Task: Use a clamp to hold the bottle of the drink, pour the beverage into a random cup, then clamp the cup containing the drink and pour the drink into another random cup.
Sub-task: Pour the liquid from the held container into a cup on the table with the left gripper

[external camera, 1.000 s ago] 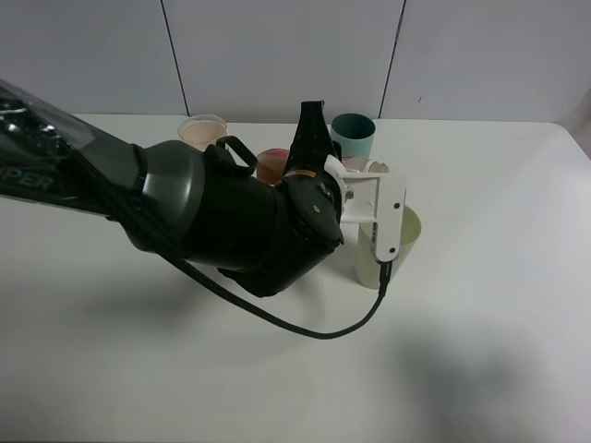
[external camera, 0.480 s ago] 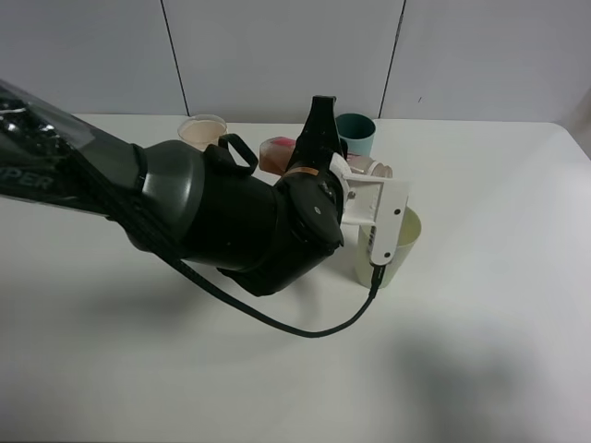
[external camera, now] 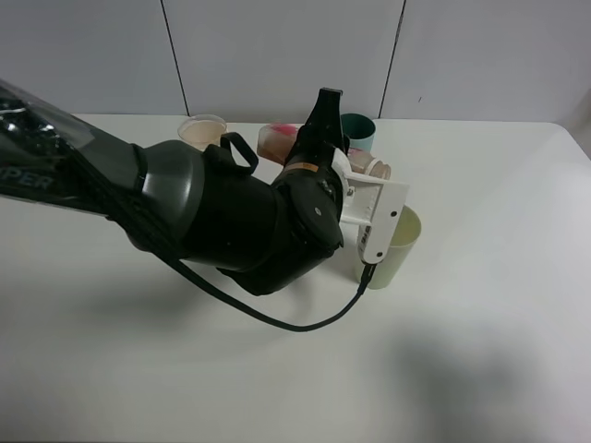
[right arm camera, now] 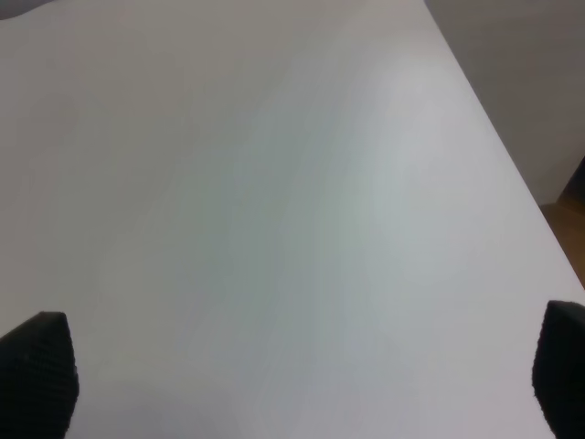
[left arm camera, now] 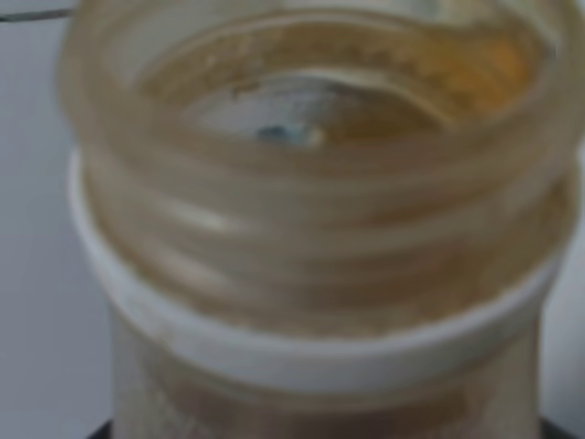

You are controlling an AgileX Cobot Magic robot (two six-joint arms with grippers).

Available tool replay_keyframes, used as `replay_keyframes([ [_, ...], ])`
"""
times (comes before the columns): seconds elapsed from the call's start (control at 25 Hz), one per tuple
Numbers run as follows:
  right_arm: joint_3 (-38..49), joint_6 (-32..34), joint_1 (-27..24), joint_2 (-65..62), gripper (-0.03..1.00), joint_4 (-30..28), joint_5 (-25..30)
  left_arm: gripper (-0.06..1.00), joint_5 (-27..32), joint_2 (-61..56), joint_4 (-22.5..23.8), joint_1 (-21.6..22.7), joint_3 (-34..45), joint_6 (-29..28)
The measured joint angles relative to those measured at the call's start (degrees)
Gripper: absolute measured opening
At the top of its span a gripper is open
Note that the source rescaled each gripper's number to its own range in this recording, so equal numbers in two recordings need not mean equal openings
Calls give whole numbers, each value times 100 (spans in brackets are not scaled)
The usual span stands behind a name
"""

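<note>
**Bottle tipped over the yellow-green cup, left clamp holding it**

The white table [external camera: 480, 351] is matte and bare across my whole near side. The bulky black left arm [external camera: 212, 217] takes up most of the high view, glossy and rounded, with a white bracket [external camera: 379, 208] at its wrist.

The left clamp [external camera: 314, 148] is closed tight on the bottle [external camera: 275, 140]. I have the bottle lying nearly on its side above the table, mouth towards the yellow-green cup [external camera: 395, 251]. That cup is a plain tapered tumbler standing upright just below the bracket. I cannot tell whether any drink has reached it.

The teal cup [external camera: 362, 125] stands behind, half hidden by the clamp. A pale cup [external camera: 203, 131] sits at the back left, well apart.

The right gripper [right arm camera: 297, 370] hangs over empty table with its black tips spread wide, holding nothing.

The bottle is thin translucent plastic. I judge it light and easy to squash, so the squarish body is the place to grip, not the round neck. The wrist camera shows that neck [left arm camera: 311, 229] with moulded threads and a white collar ring [left arm camera: 302, 352]. Brown beverage [left arm camera: 475, 64] tints its inner wall. A wet, smooth surface like that could slip.
</note>
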Motion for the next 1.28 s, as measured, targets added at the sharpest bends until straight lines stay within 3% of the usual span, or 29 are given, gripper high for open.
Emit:
replay_keyframes([
  [1.28,0,5,0,0,100,0,0,1,-93,0,287,0,0,550],
])
